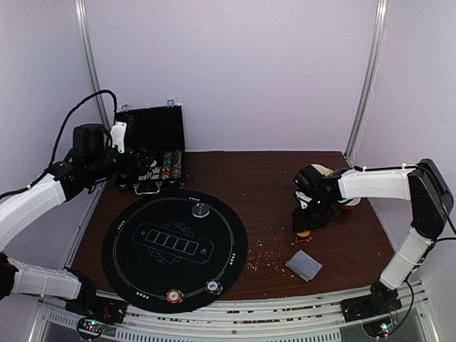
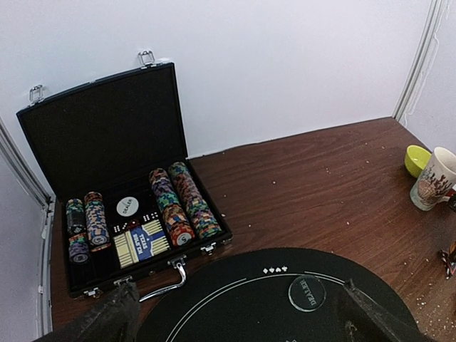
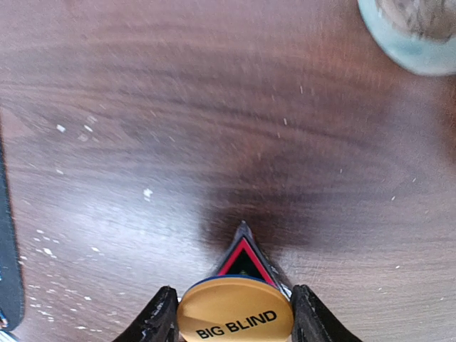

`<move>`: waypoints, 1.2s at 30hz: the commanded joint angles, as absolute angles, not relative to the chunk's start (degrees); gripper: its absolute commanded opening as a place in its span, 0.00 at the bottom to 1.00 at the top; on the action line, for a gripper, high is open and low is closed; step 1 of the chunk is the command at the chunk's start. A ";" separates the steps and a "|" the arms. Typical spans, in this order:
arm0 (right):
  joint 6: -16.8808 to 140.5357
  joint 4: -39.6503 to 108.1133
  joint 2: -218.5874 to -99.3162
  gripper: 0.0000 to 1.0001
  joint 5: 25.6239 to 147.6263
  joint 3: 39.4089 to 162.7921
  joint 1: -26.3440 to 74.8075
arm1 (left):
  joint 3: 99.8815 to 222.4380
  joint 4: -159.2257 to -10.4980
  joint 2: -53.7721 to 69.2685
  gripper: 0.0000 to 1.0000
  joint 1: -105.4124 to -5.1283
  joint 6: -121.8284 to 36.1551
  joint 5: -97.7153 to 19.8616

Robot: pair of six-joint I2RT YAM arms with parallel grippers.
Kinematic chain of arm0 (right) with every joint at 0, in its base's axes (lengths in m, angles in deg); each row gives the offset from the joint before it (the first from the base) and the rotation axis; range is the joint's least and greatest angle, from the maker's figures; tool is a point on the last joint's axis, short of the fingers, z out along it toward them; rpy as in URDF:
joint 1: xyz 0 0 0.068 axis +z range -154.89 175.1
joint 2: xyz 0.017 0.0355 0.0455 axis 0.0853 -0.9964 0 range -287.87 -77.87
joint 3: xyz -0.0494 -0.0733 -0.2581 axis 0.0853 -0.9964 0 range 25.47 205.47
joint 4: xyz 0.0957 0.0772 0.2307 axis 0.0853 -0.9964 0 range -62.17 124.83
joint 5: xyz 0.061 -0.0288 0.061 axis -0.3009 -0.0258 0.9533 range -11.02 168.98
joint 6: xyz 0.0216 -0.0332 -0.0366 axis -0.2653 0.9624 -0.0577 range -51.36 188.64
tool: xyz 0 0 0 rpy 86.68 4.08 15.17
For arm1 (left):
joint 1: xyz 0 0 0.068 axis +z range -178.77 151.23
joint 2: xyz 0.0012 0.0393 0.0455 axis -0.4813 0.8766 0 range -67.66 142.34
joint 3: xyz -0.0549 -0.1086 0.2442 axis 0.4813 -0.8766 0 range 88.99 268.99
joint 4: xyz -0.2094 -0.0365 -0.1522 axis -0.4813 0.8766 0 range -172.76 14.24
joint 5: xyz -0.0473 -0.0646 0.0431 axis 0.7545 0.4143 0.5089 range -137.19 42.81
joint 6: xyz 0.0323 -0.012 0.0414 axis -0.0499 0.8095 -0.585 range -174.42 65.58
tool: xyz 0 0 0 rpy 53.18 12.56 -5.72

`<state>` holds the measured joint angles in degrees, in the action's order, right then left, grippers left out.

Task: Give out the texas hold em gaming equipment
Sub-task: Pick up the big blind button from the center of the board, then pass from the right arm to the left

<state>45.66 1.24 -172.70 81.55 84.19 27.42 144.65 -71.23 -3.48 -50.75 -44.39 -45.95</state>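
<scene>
One orange disc (image 3: pixel 235 313), marked BIG BLIND, is held roughly flat between the fingers (image 3: pixel 158 319) of the right gripper (image 3: pixel 235 303). The jaws are pressing on its two sides, holding it at a middling width. A blue rim and a red-and-black wedge are showing just behind it, but what they belong to cannot be told. From above, this disc is sitting low over the table (image 1: pixel 263 178), right of the mat (image 1: pixel 142 271); whether it is touching the wood cannot be told.

Three more discs are lying on the one round black mat: a clear disc (image 1: pixel 201 209) near its far edge, and a red-white disc (image 1: pixel 173 295) and a black-white disc (image 1: pixel 213 287) at its near edge. All three are lying well apart from either gripper.

One deck (image 1: pixel 304 265) is lying face down on the wood, near the right gripper and on its near side.

The left gripper (image 2: pixel 240 299) is hovering with its jaws spread wide, gripping nothing, in front of the one open case (image 2: pixel 107 135). One mug (image 2: pixel 432 178) and one yellow bowl (image 2: pixel 416 158) are standing at the table's right.
</scene>
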 commanded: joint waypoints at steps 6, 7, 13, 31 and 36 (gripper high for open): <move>43.05 -7.00 -172.78 0.27 82.35 94.06 29.72 | 137.45 -80.69 -5.78 0.98 -51.07 -42.18 -41.14; 42.16 -6.88 -173.47 0.27 82.80 95.76 30.72 | 134.30 -84.80 -6.30 0.96 -51.11 -40.02 -38.36; 36.16 -7.42 -180.96 0.25 81.63 109.38 39.69 | 113.71 -119.46 -4.89 0.79 -61.00 -23.04 -29.55; 24.78 -0.61 -193.30 0.26 73.78 132.38 50.07 | 113.53 -188.53 41.00 0.74 -84.93 -20.31 -50.51; 25.29 -2.33 -193.59 0.25 71.93 133.69 51.05 | 113.06 -188.55 39.97 0.84 -85.02 -21.01 -56.93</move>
